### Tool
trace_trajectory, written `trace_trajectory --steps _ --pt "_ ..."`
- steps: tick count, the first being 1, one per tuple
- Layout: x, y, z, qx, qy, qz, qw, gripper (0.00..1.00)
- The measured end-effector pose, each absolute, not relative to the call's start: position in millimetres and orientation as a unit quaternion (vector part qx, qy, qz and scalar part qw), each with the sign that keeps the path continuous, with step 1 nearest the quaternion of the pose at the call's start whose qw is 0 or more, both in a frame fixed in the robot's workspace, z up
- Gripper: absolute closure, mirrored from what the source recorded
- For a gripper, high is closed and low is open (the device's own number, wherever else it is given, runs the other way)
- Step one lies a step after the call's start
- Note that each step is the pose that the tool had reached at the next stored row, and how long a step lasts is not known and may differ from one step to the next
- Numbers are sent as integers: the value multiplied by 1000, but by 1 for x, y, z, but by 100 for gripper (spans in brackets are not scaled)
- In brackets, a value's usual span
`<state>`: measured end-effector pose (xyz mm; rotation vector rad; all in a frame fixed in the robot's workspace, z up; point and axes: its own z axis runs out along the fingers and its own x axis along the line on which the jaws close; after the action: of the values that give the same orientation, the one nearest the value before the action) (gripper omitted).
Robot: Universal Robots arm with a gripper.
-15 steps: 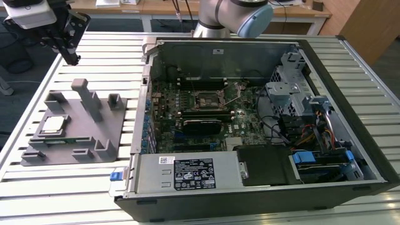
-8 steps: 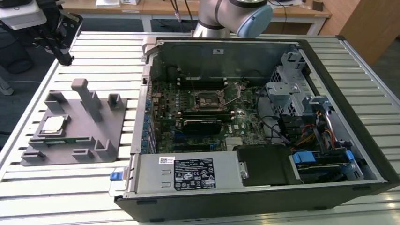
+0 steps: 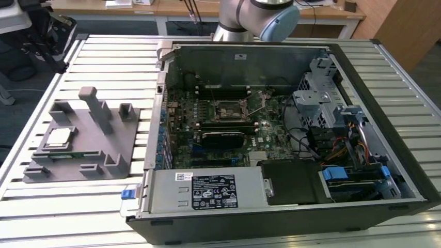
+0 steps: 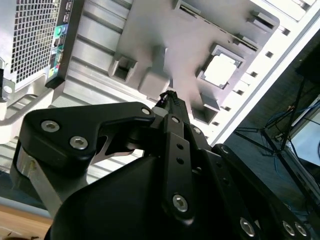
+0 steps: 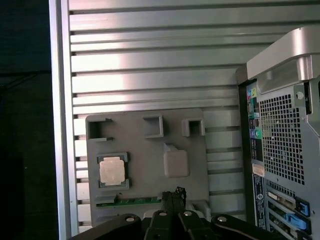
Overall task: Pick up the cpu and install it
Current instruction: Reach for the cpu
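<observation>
- cpu (image 3: 59, 137) lies flat, metal top up, in square recess of grey holder (image 3: 110, 121) on worktop (image 3: 103, 57), 9 o'clock of open computer case (image 3: 241, 59) in exterior view
- recess likely keeps chip squared for pickup
- gripper (image 5: 173, 194) hangs above holder, well apart from cpu
- fingers (image 5: 169, 202) closed, holding nothing
- exterior view gives socket (image 3: 231, 109) inside case, seemingly bare
- first wrist view gives green memory stick (image 5: 135, 201) just beside cpu

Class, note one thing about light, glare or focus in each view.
Exterior view: even light, the case shadowed inside. First wrist view: glare on the table slats, the cpu washed out. Second wrist view: the gripper dark against the bright table.
</observation>
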<state>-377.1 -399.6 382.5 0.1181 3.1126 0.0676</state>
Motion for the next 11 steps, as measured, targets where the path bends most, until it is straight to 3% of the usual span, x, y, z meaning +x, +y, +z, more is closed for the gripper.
trace_trajectory --steps 11 --pt "-411 -403 380 38 999 22 13 89"
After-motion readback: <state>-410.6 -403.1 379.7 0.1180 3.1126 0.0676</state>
